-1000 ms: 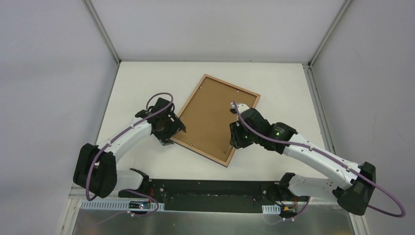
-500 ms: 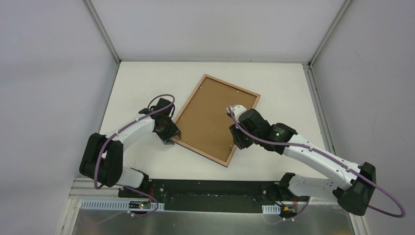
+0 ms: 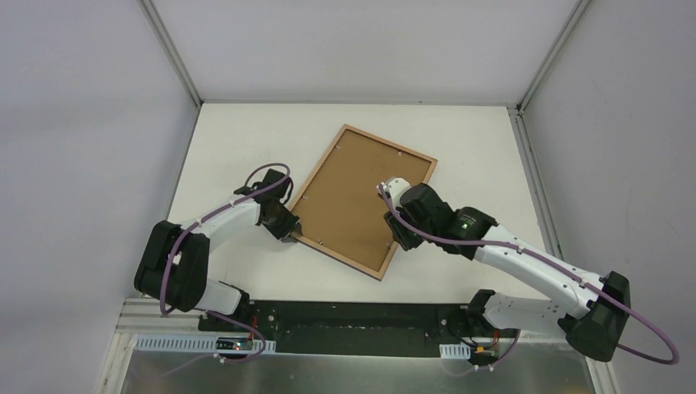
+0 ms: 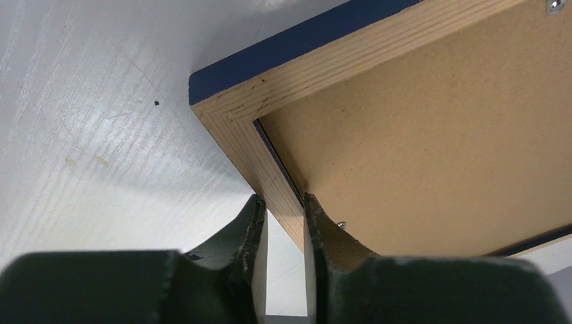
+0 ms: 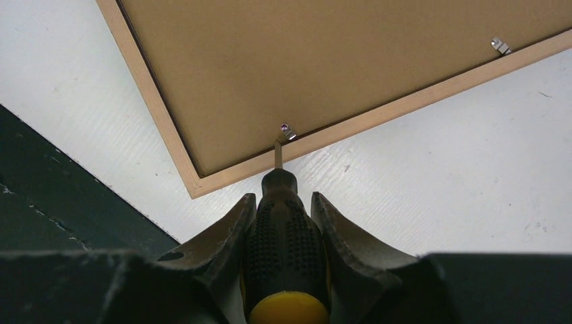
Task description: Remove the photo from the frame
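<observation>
The frame (image 3: 361, 199) is lying face down on the white table (image 3: 246, 148), a little above the middle of the overhead view. It is turned at a slant, so one corner is pointing toward the upper middle and another toward the lower middle. Its brown fibreboard panel (image 4: 432, 135) is facing up inside the light wood rim, and a strip of dark-blue edge (image 4: 290, 44) is showing along the outer side in the upper part of the left wrist view.

The left gripper (image 4: 282, 200) is sitting at the frame's leftmost corner. Its jaws are standing only a narrow way apart and straddling the wood rim, one finger on the outside and one on the panel side. Both look to be pressing against it.

The right gripper (image 5: 283, 199) is working at the frame's lower right edge. It is clamping a screwdriver (image 5: 284, 246) with a black dimpled handle and a yellow end cap. The blade is reaching up the picture, its tip just to the left of a small metal tab (image 5: 289, 131) on the rim. A second tab (image 5: 500, 45) is sitting further along the same edge, at the upper right of that view.
</observation>
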You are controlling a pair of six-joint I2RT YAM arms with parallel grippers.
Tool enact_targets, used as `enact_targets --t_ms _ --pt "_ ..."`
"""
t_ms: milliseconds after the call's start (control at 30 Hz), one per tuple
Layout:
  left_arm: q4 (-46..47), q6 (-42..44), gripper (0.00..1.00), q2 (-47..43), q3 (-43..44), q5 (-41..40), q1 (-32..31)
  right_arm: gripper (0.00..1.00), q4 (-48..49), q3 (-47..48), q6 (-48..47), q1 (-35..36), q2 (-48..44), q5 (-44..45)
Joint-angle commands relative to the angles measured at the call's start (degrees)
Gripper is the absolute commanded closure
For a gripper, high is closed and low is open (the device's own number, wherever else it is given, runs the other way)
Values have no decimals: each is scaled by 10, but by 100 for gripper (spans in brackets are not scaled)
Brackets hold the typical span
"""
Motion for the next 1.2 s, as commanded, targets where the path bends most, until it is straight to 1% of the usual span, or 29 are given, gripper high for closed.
enact_targets --t_ms 0,133,200,300,533,633,800,967,1067,1167 --pt "-7 3 90 18 -11 -10 3 100 14 -7 -48 3 -4 13" --pt "-13 7 100 27 -15 -8 3 100 23 -13 -60 2 0 12" --pt "-16 7 100 36 -13 -3 4 100 26 -14 -62 3 5 5" --pt "-21 1 100 46 -10 5 4 100 34 -15 -58 3 7 -30" --pt "-35 7 100 51 7 2 4 100 30 -23 -43 3 12 -58" --pt "-40 6 100 57 9 3 4 100 18 -20 -32 6 27 -16" --pt "-49 17 100 62 12 1 4 100 -1 -31 -22 11 27 90" --pt "-72 36 100 75 22 -6 4 100 15 -44 -44 12 9 131" --pt "-78 38 100 79 21 -7 4 100 46 -55 -47 13 16 136" --pt "-82 43 100 82 20 -9 4 100 66 -65 -57 21 22 175"
